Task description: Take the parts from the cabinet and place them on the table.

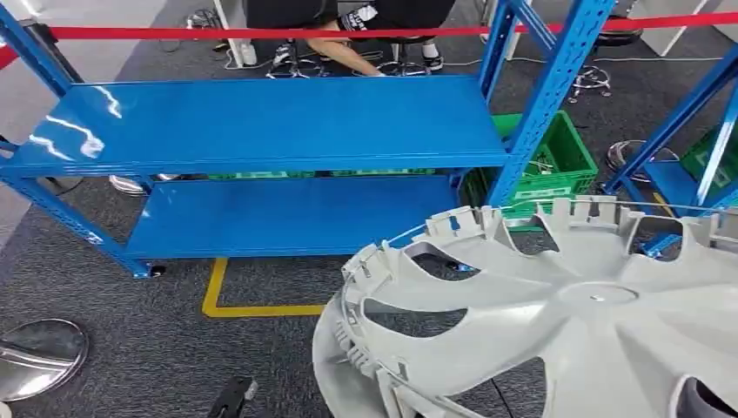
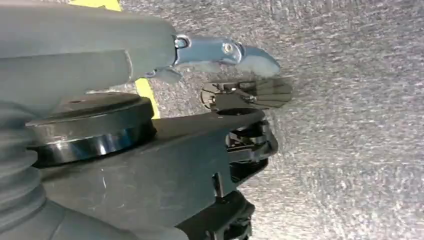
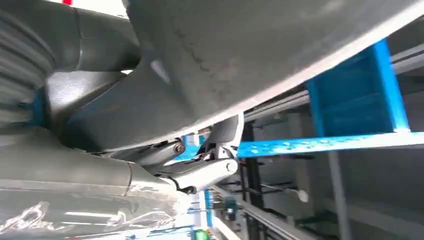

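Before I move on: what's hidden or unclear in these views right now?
- Large grey plastic wheel cover: cut off by the head view's right and bottom edges.
- Right hand: its grip is masked in the right wrist view by the cover.
- Left hand: finger state unclear, dark body parts crowd the left wrist view.
- Green plastic crate: contents too small, behind the blue metal shelf rack.

green crate (image 1: pixel 557 165), red tape (image 1: pixel 261 33), yellow floor line (image 1: pixel 252 306)

blue shelf rack (image 1: pixel 261 122) | on grey carpet floor (image 1: pixel 130 296) | green crate (image 1: pixel 557 165) beside
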Motion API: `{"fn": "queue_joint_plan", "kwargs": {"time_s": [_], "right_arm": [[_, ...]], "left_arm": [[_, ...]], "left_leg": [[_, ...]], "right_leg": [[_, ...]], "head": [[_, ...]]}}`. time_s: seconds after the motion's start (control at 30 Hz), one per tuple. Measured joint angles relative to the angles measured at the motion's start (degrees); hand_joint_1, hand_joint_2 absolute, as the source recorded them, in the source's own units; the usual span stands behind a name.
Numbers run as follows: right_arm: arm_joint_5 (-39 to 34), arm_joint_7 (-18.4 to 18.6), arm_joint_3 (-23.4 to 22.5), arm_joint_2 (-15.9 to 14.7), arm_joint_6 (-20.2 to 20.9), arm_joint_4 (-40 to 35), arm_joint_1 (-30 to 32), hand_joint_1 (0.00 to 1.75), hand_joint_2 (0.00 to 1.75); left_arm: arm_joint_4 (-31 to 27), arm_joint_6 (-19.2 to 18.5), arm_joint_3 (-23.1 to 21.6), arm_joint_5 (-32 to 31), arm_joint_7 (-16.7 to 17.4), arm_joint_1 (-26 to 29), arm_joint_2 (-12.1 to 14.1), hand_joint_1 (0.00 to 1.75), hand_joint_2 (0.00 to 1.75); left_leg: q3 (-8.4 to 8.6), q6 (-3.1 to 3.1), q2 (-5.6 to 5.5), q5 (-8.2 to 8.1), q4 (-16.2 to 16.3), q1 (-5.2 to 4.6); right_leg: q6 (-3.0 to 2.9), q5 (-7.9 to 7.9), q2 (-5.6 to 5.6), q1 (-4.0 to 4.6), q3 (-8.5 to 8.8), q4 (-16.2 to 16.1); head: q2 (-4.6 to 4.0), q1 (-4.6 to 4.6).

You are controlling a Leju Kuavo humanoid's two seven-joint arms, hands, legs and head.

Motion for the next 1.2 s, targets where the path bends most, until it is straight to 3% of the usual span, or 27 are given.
{"fn": "queue_joint_plan", "kwargs": {"time_s": [0.03,0.07,0.1,0.17,0.2,0.23,0.27,0.3,0.33,0.37,0.4,0.43,0.53,0.57,0.63,0.7,0.73,0.77,0.8,0.83,0.87,0.93,1.03,1.07,1.1,1.13,1.2], "right_arm": [[0.0,0.0,0.0,0.0,0.0,0.0,0.0,1.75,1.75],[0.0,0.0,0.0,0.0,0.0,0.0,-0.2,1.75,1.75],[0.0,0.0,0.0,0.0,0.0,0.0,-0.3,1.75,1.75],[0.0,0.3,0.1,0.0,0.0,0.0,-0.5,1.75,1.75],[0.1,0.4,0.2,0.0,-0.1,0.1,-0.6,1.75,1.75],[0.1,0.5,0.3,0.0,-0.2,0.1,-0.6,1.75,1.75],[0.2,0.6,0.3,0.0,-0.2,0.1,-0.6,1.75,1.75],[0.2,0.6,0.3,0.0,-0.2,0.1,-0.6,1.75,1.75],[0.2,0.6,0.3,0.0,-0.2,0.1,-0.6,1.75,1.75],[0.2,0.6,0.3,0.0,-0.2,0.1,-0.7,1.75,1.75],[0.2,0.6,0.3,0.0,-0.2,0.1,-0.7,1.75,1.75],[0.3,0.6,0.3,-0.1,-0.3,0.1,-0.9,1.75,1.75],[0.8,0.6,0.7,-0.1,-0.9,0.1,-1.0,1.75,1.75],[0.9,0.6,0.8,-0.2,-1.1,0.2,-0.9,1.75,1.75],[0.9,0.6,0.9,-0.5,-1.4,0.2,-1.0,1.75,1.75],[1.0,0.6,1.0,-0.7,-1.5,0.2,-1.0,1.75,1.75],[1.0,0.6,1.1,-0.7,-1.6,0.3,-1.0,1.75,1.75],[1.0,0.6,1.1,-0.8,-1.6,0.3,-1.0,1.75,1.75],[1.0,0.6,1.2,-0.9,-1.7,0.3,-1.0,1.75,1.75],[1.0,0.6,1.2,-0.9,-1.7,0.3,-1.0,1.75,1.75],[1.0,0.6,1.3,-0.9,-1.7,0.3,-1.0,1.75,1.75],[1.1,0.6,1.4,-0.9,-1.7,0.3,-1.1,1.75,1.75],[1.1,0.5,1.4,-0.9,-1.8,0.3,-1.2,1.75,1.75],[1.1,0.5,1.5,-0.9,-1.9,0.4,-1.3,1.75,1.75],[1.1,0.5,1.7,-0.9,-1.9,0.4,-1.3,1.75,1.75],[1.1,0.5,1.7,-0.9,-1.9,0.4,-1.4,1.75,1.75],[1.1,0.5,1.7,-0.9,-1.9,0.5,-1.4,1.75,1.75]], "left_arm": [[0.0,0.0,0.0,0.0,0.0,0.2,0.0,0.00,1.75],[0.0,0.0,0.0,0.0,0.0,0.2,0.0,0.00,1.75],[0.0,-0.1,0.0,0.1,0.0,0.2,0.1,0.00,1.75],[0.0,-0.2,0.0,0.2,0.0,0.2,0.1,0.00,1.75],[0.0,-0.2,0.0,0.2,0.0,0.1,0.2,0.00,1.75],[0.0,-0.2,0.0,0.4,0.0,0.1,0.2,0.00,1.75],[0.0,-0.2,0.0,0.4,0.0,0.1,0.2,0.00,1.75],[0.0,-0.2,0.0,0.4,0.0,0.1,0.3,0.00,1.75],[0.0,-0.2,0.0,0.4,0.0,0.1,0.3,0.00,1.75],[0.0,-0.2,0.0,0.4,0.0,0.0,0.3,0.00,1.75],[0.0,-0.2,0.0,0.4,0.0,-0.1,0.3,0.00,1.75],[0.0,-0.3,0.0,0.5,-0.1,-0.2,0.3,0.00,1.75],[0.0,-0.4,0.0,0.5,-0.1,-0.1,0.2,0.00,1.75],[0.0,-0.4,0.0,0.5,-0.1,0.0,0.2,0.00,1.75],[0.0,-0.5,0.0,0.5,-0.1,0.0,0.3,0.00,1.75],[0.0,-0.5,0.0,0.5,-0.1,0.0,0.2,0.00,1.75],[0.0,-0.5,0.0,0.5,-0.1,0.1,0.3,0.00,1.75],[0.0,-0.5,0.0,0.5,-0.1,0.1,0.3,0.00,1.75],[0.0,-0.5,0.0,0.5,-0.1,0.1,0.3,0.00,1.75],[0.0,-0.5,0.0,0.6,-0.1,0.1,0.3,0.00,1.75],[0.0,-0.5,0.0,0.6,-0.1,0.1,0.3,0.00,1.75],[0.0,-0.5,0.0,0.6,-0.2,0.0,0.3,0.00,1.75],[0.0,-0.5,0.0,0.6,-0.3,0.1,0.2,0.00,1.75],[0.0,-0.5,0.0,0.7,-0.3,0.2,0.3,0.00,1.75],[0.0,-0.5,0.0,0.7,-0.3,0.2,0.3,0.00,1.75],[0.0,-0.5,0.0,0.7,-0.3,0.3,0.3,0.00,1.75],[0.0,-0.5,0.0,0.7,-0.3,0.3,0.4,0.00,1.75]], "left_leg": [[-0.31,-0.42,-0.04,0.53,0.0,-0.11],[-0.81,-0.80,-0.04,-1.12,0.4,0.10],[-1.59,-1.24,0.00,-4.57,2.3,0.13],[-3.90,-1.84,0.00,-11.89,10.8,0.44],[-4.81,-2.03,0.01,-13.62,15.1,0.55],[-4.96,-2.16,0.01,-13.40,17.8,0.63],[-4.19,-2.23,0.01,-11.69,18.1,0.70],[-2.64,-2.24,0.03,-9.32,16.9,0.76],[0.22,-2.21,0.03,-7.21,13.5,0.80],[3.82,-2.13,0.03,-6.84,8.8,0.88],[8.02,-2.09,0.00,-8.25,3.9,0.92],[10.94,-1.54,-0.06,-9.56,-1.0,0.87],[9.33,-0.03,-0.10,-9.05,-0.6,0.53],[8.80,0.65,0.21,-8.32,-0.7,0.84],[7.42,1.41,0.22,-7.02,-0.6,0.70],[5.77,1.65,0.20,-5.69,-0.5,0.49],[4.80,1.69,0.21,-4.98,-0.4,0.34],[3.83,1.69,0.22,-4.39,-0.2,0.21],[3.02,1.66,0.22,-3.87,-0.1,0.11],[2.20,1.60,0.20,-3.31,0.0,0.00],[1.63,1.49,0.14,-2.79,0.1,-0.07],[0.92,1.03,0.12,-1.85,0.2,-0.36],[0.40,0.07,0.13,0.05,-0.3,0.07],[-0.16,-0.27,0.08,-0.10,-0.3,-0.07],[-0.72,-0.84,0.05,-2.42,0.5,-0.07],[-1.61,-1.15,0.06,-6.06,3.3,0.09],[-3.91,-1.70,0.07,-12.27,12.3,0.51]], "right_leg": [[-0.78,0.76,-0.09,-0.23,-0.59,-0.2],[-1.21,1.42,-0.34,-0.44,-0.98,-0.3],[-1.71,2.14,-0.33,-0.49,-1.56,-0.3],[-1.95,3.73,-0.34,-0.50,-3.48,-0.2],[-1.88,4.44,-0.36,-0.50,-4.51,-0.1],[-1.73,5.14,-0.40,-0.51,-5.47,-0.1],[-1.58,5.80,-0.48,-0.54,-6.36,-0.1],[-1.42,6.45,-0.52,-0.59,-7.26,0.0],[-1.23,7.15,-0.53,-0.66,-8.19,0.1],[-0.96,7.81,-0.52,-0.71,-8.82,0.2],[-0.61,8.24,-0.51,-0.44,-9.29,0.3],[-0.33,8.67,-0.58,-0.37,-9.67,0.7],[0.67,10.68,-0.62,-0.60,-10.24,0.2],[0.97,10.15,-0.49,-0.85,-10.85,0.5],[1.33,3.19,-0.53,-0.79,-12.47,5.7],[1.58,-2.38,-0.50,-0.72,-14.31,14.9],[1.56,-2.74,-0.50,-0.70,-14.61,18.3],[1.44,-1.20,-0.50,-0.68,-13.87,19.1],[1.25,0.83,-0.50,-0.64,-12.28,17.9],[0.97,2.85,-0.50,-0.58,-9.41,14.5],[0.60,3.64,-0.47,-0.46,-5.85,9.8],[0.01,0.32,-0.45,-0.07,0.95,-0.6],[-0.57,1.36,-0.44,0.46,-0.28,-0.5],[-1.11,2.31,-0.64,-0.23,-1.03,-1.1],[-1.37,3.11,-0.63,-0.22,-1.49,-1.1],[-1.83,3.72,-0.72,-0.31,-2.32,-1.1],[-1.87,5.10,-0.73,-0.34,-4.10,-1.1]], "head": [[0.00,-0.05],[0.00,-0.02],[0.00,-0.41],[-0.02,-0.61],[-0.02,-0.59],[0.00,-0.61],[0.00,-0.59],[0.00,-0.61],[0.00,-0.59],[0.00,-0.61],[0.00,-0.68],[0.00,-0.70],[0.00,-0.70],[-0.02,-0.72],[0.00,-0.55],[0.00,-0.31],[-0.02,-0.30],[-0.02,-0.31],[0.00,-0.31],[-0.02,-0.28],[-0.02,-0.33],[0.00,-0.42],[0.00,-0.35],[-0.02,-0.26],[0.00,-0.31],[-0.02,-0.50],[0.00,-0.59]]}}
